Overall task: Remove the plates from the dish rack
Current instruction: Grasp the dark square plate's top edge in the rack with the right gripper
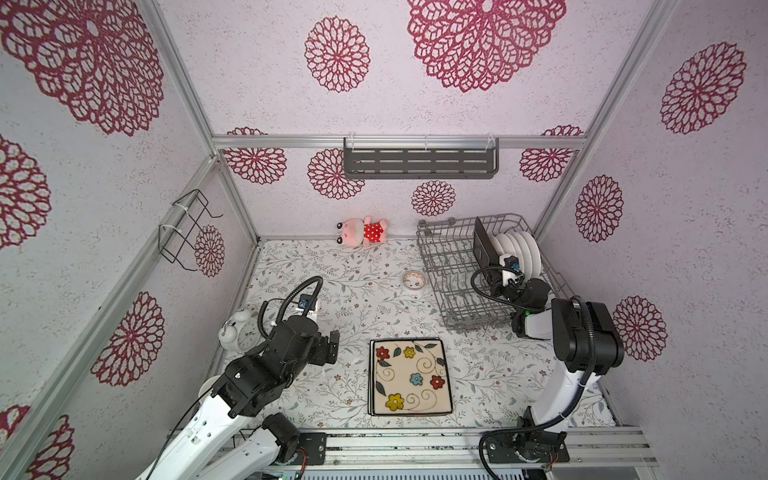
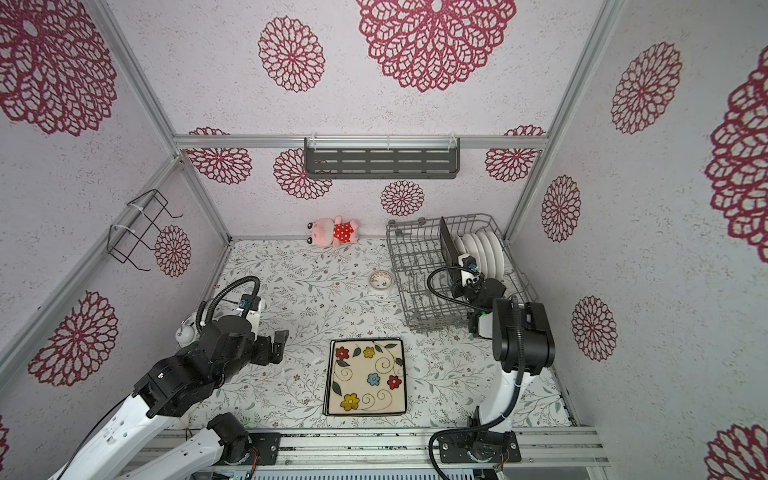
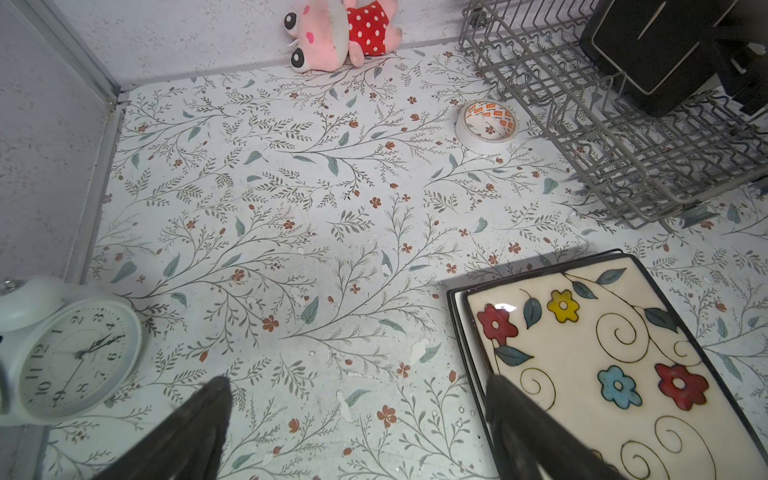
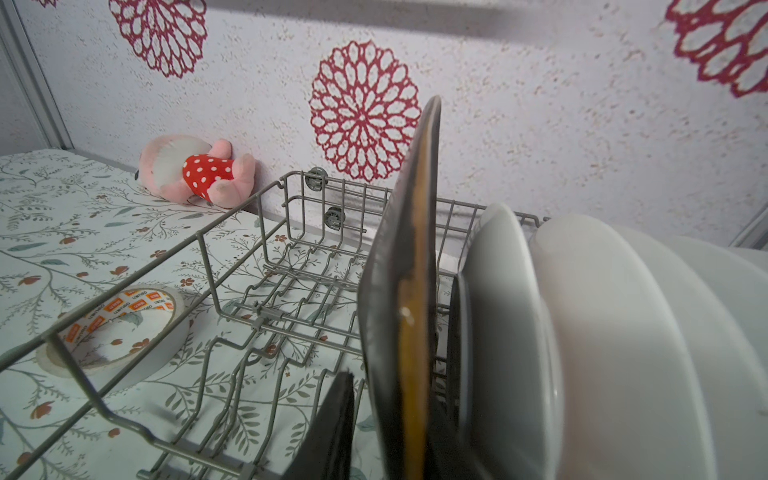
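Observation:
The grey wire dish rack [image 1: 444, 266] [image 2: 411, 266] stands at the back right. Upright in it are a black square plate [image 1: 482, 245] [image 4: 399, 249] and, behind that, several round white plates [image 1: 523, 249] [image 4: 623, 332]. My right gripper [image 1: 493, 257] [image 4: 395, 395] straddles the black plate's near edge with its jaws narrow. A sliver of gap shows at the one visible finger [image 4: 332, 424]; the plate hides the other. A cream flowered plate [image 1: 409, 376] [image 3: 602, 353] lies on a dark-rimmed stack at front centre. My left gripper [image 1: 332, 351] [image 3: 357, 382] hangs open and empty just left of it.
A tape roll [image 1: 414, 280] [image 3: 487, 122] lies beside the rack's left side. A pink plush toy [image 1: 363, 231] leans on the back wall. A white alarm clock [image 1: 239, 332] sits at the left wall. A slotted shelf [image 1: 419, 160] and a wire holder [image 1: 183, 230] hang on the walls.

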Controlling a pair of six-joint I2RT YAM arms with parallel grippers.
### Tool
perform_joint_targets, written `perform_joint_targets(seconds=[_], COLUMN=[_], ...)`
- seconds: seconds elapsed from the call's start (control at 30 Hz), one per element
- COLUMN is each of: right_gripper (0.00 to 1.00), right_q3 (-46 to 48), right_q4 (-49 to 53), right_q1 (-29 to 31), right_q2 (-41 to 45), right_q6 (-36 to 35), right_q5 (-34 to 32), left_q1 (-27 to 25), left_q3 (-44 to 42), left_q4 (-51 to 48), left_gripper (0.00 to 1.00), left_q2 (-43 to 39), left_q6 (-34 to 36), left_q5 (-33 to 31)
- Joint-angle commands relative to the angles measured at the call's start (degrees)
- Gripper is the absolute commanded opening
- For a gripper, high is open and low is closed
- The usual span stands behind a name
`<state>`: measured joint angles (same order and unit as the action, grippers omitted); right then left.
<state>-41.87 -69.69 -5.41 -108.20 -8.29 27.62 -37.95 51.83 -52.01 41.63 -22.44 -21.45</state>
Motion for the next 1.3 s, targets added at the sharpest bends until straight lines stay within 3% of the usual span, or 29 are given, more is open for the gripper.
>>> perform_joint_targets(seconds=[0.0,0.47,0.83,1.27], right_gripper=[0.21,0.06,0.00,0.00], right_q3=[-1.2,-1.7,-2.1,-3.2], right_q4=[-3.3,-3.3,1.8,8.8], right_q1=[1.0,1.1,1.1,1.1], right_q2=[-0.4,1.7,6.6,17.1], right_q6=[-0.4,0.6,-0.9,0.2], right_q5=[1.7,4.4,6.8,8.2], left_q1=[0.6,0.6,0.6,0.6], left_q3=[-0.2,-0.1,-0.2,1.0], left_q4=[1.4,0.2,0.0,-1.2], left_gripper=[0.97,0.97,0.97,0.97], left_q2=[-0.3,-3.9,-6.1,-12.1], left_q6=[0.2,-1.9,-2.7,-5.4], left_q5=[0.7,1.1,1.9,1.8])
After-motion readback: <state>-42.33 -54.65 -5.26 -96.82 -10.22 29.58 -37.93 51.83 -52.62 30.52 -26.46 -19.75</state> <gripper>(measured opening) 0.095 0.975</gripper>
